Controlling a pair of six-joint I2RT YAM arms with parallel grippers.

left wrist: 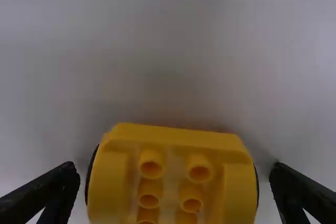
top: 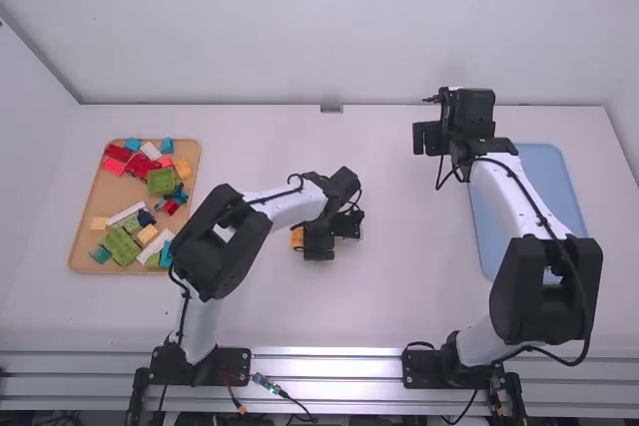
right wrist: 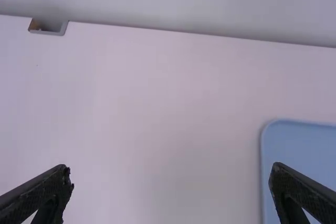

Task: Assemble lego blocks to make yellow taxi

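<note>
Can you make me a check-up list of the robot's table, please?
Surface: white table
Job's things: yellow piece; mixed bricks in the brown tray; blue tray
Clutter: nothing seen
Left gripper: jaws open, either side of the yellow piece
Right gripper: jaws open, over the table, near the blue tray
Cables: black cable along the right arm; cable ends between the arm bases
Surroundings: white wall behind

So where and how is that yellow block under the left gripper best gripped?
Likely by its two outer walls, from above: the yellow block sits between the open fingers of the left gripper, a gap either side; the open tubes in its middle look a poorer hold.
</note>
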